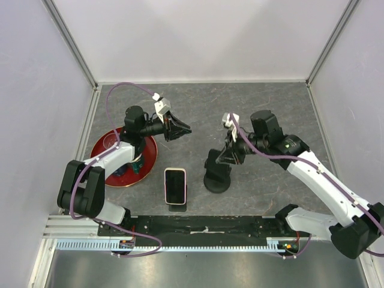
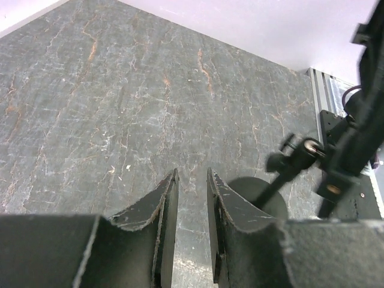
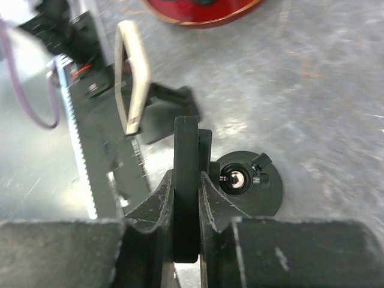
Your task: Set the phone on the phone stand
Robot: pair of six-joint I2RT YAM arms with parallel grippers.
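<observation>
The phone (image 1: 175, 186), black screen in a pale pink case, is propped up on a black support near the front edge. It also shows in the right wrist view (image 3: 133, 84), beyond the jaws. The black phone stand (image 1: 216, 174) stands just right of it on a round base (image 3: 264, 192). My right gripper (image 1: 227, 156) is shut on the stand's upright black plate (image 3: 186, 150), the plate pinched between both fingers. My left gripper (image 1: 183, 129) hovers over bare table behind the phone, its jaws slightly apart and empty (image 2: 192, 174).
A red plate (image 1: 151, 157) sits at the left under my left arm, with small items on it; its rim shows in the right wrist view (image 3: 198, 15). A black rail (image 1: 204, 225) runs along the front edge. Walls close in the sides and back.
</observation>
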